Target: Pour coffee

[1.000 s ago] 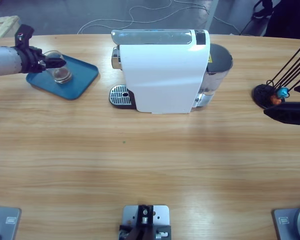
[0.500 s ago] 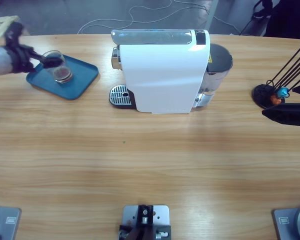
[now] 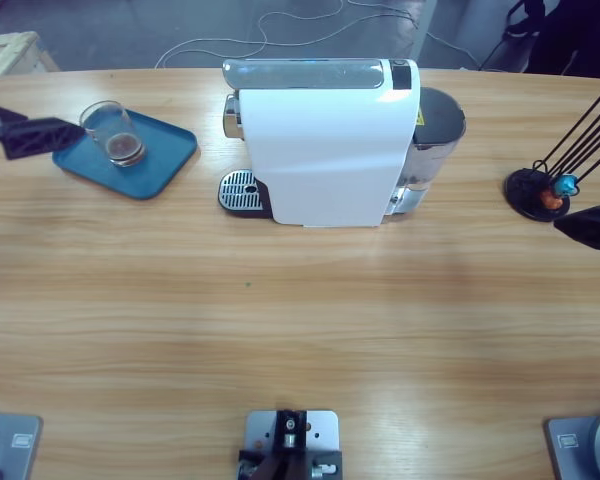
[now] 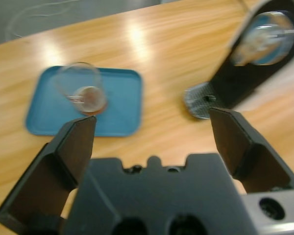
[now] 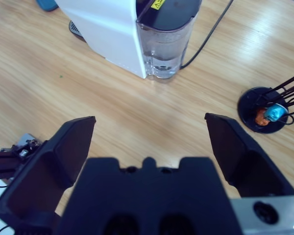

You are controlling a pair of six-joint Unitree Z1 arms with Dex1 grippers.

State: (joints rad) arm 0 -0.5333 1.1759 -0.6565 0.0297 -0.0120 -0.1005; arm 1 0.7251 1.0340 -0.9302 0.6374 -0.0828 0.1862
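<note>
Both pairs of jaws are standing spread wide with nothing between them. In the high view we are seeing the left gripper as dark wedges at the left edge, upper part of the frame, just beside the tray and clear of the glass. Its wrist view is looking down across the table toward the tray at upper left of that frame, with the left gripper hanging above bare wood. The right gripper is showing only as a black tip at the right edge, mid-height, below the capsule stand; in its own view the right gripper is hovering over wood, tilted toward the machine and its water tank.

The glass is standing upright on the tray's left half, mouth up, its long axis vertical. The coffee is lying as a thin brown layer in its bottom, seen through the clear wall; we are seeing it again in the left wrist view.

The tray is a blue, rounded rectangle with a low rim, set askew. The machine is a smooth white block with a silver top and a round perforated drip grate at its left. The stand is a black disc with thin black rods, holding a blue capsule.
</note>
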